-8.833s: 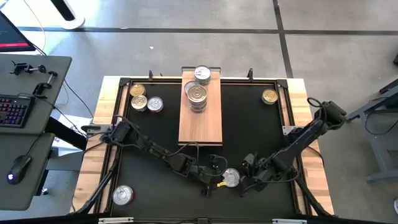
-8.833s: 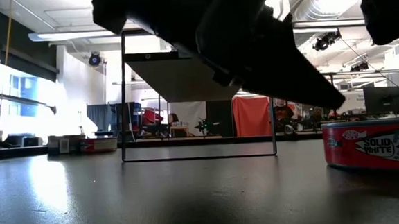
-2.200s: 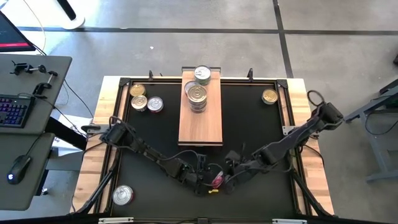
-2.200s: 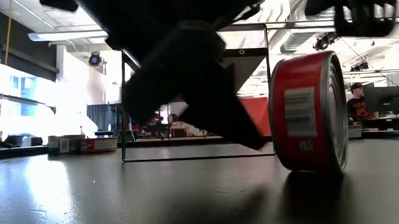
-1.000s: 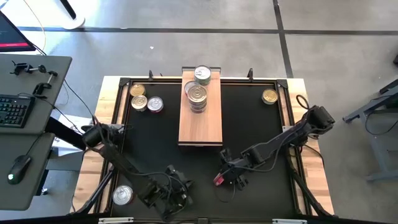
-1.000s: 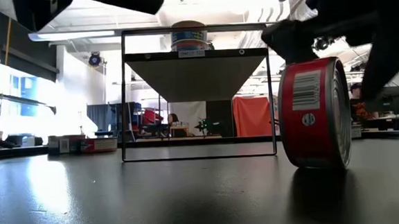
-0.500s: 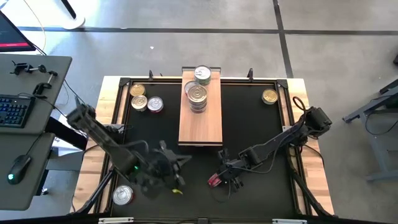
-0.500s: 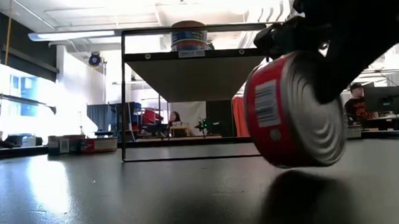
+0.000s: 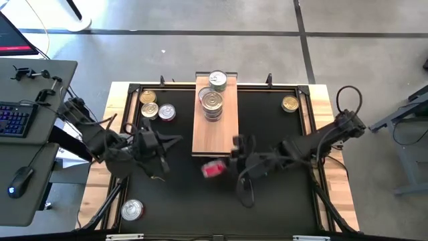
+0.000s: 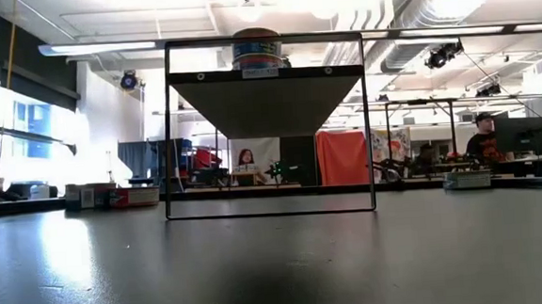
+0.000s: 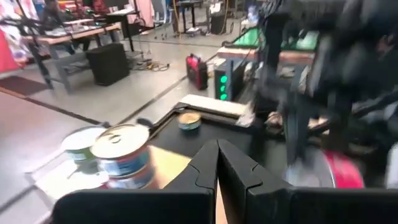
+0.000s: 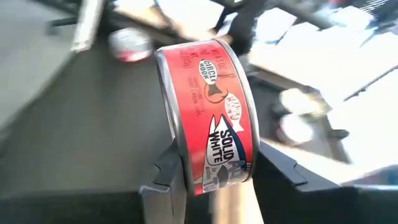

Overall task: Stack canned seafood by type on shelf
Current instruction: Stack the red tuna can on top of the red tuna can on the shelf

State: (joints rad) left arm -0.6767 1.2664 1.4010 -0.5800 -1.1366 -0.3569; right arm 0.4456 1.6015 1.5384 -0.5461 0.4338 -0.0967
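Note:
My right gripper point(image 9: 223, 165) hangs over the black mat just near of the shelf point(image 9: 215, 130), shut on a red-labelled can point(image 12: 208, 112). The light-wood shelf bears a stack of cans point(image 9: 212, 104) and one more can point(image 9: 217, 80) at its far end. My left gripper point(image 9: 167, 142) is raised left of the shelf, shut and empty point(image 11: 217, 158). Loose cans lie lid-up on the mat at far left point(image 9: 148, 98), point(image 9: 165, 112), far right point(image 9: 289, 104) and near left point(image 9: 132, 210). The low view shows neither gripper. My right gripper pinches the red can by its two flat ends, one finger point(image 12: 166, 173) on each face, the red side wall point(image 12: 217, 140) showing between them. The fingers come slanting down from the table's right. The can stands on edge, lifted clear of the mat.
Mat frame rails run along the table's edges point(image 9: 307, 114). Cables trail from both arms over the mat's near half point(image 9: 244, 191). A desk with keyboard and mouse stands left of the table point(image 9: 27, 114). People show in the room behind the shelf in the low view point(image 10: 482, 139).
My right gripper has taken hold of the red can, which stood on edge on the mat, and has lifted it clear, up and toward the shelf. My left gripper has risen from the near edge and swung toward the table's far left.

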